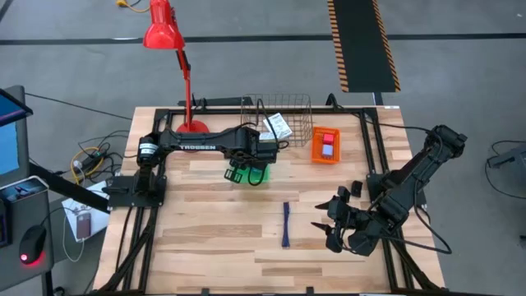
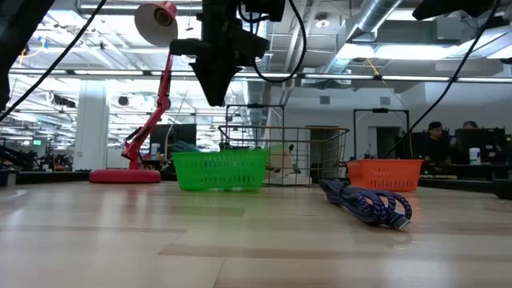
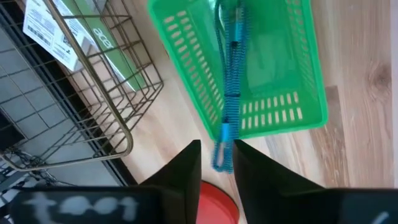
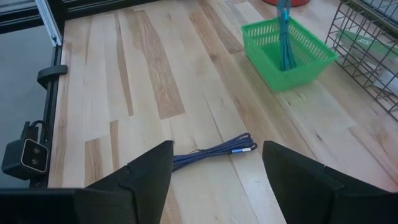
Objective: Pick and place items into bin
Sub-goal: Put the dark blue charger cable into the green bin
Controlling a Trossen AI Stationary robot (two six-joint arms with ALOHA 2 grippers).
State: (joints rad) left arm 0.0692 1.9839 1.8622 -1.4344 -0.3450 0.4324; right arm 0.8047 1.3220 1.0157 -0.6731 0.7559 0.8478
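Observation:
My left gripper (image 3: 216, 155) hangs over the green basket (image 3: 273, 81), opening above a teal-blue bundled cord (image 3: 231, 68) that lies in the basket (image 4: 311, 56). A dark blue bundled cord (image 1: 286, 224) lies flat on the table's middle (image 4: 214, 152). My right gripper (image 1: 333, 220) hovers open to the right of the dark blue cord, touching nothing. A white printed packet (image 1: 278, 126) leans inside the wire basket (image 1: 296, 111). The pink-red block (image 1: 328, 138) and the pale blue-grey block (image 1: 328, 150) lie in the orange bin (image 1: 316, 152). My left gripper holds nothing between its two fingers, coming from above and pointing down. The cord lies below the fingers, its larger part (image 4: 286, 53) inside the green basket. Whether that part rests on the basket floor, I cannot tell.
A red desk lamp (image 1: 163, 33) stands with its base (image 1: 194, 127) at the far edge, left of the wire basket. Green basket, wire basket and orange bin (image 2: 384, 172) cluster at the far middle. Bare wood lies around the dark blue cord (image 2: 368, 204).

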